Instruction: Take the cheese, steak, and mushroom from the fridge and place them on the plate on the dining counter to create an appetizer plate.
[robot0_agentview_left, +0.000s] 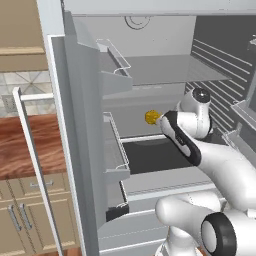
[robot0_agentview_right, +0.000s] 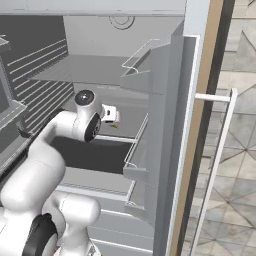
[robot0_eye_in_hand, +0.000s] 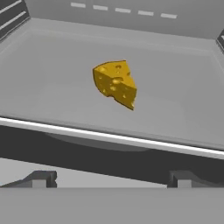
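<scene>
The cheese (robot0_eye_in_hand: 116, 83), a yellow-orange holed wedge, lies on a grey middle shelf (robot0_eye_in_hand: 52, 87) of the open fridge (robot0_agentview_left: 80, 125). In the left base view the cheese (robot0_agentview_left: 151, 117) peeks out just left of my wrist. My gripper (robot0_eye_in_hand: 113, 180) is open, with its dark fingertips (robot0_eye_in_hand: 41, 179) spread wide and nothing between them. It hovers in front of the shelf's white front edge, short of the cheese and not touching it. In the right base view the gripper (robot0_agentview_right: 112, 116) reaches into the fridge (robot0_agentview_right: 167, 125) at mid height. The steak, mushroom, plate and dining counter are out of view.
The fridge door (robot0_agentview_left: 65, 100) stands open on the left with door racks (robot0_agentview_left: 115, 150) and a long bar handle (robot0_agentview_left: 35, 165). An upper shelf (robot0_agentview_left: 170, 70) sits above my arm. A wood-topped counter (robot0_agentview_left: 25, 145) over cream cupboards (robot0_agentview_left: 30, 215) lies beyond the door.
</scene>
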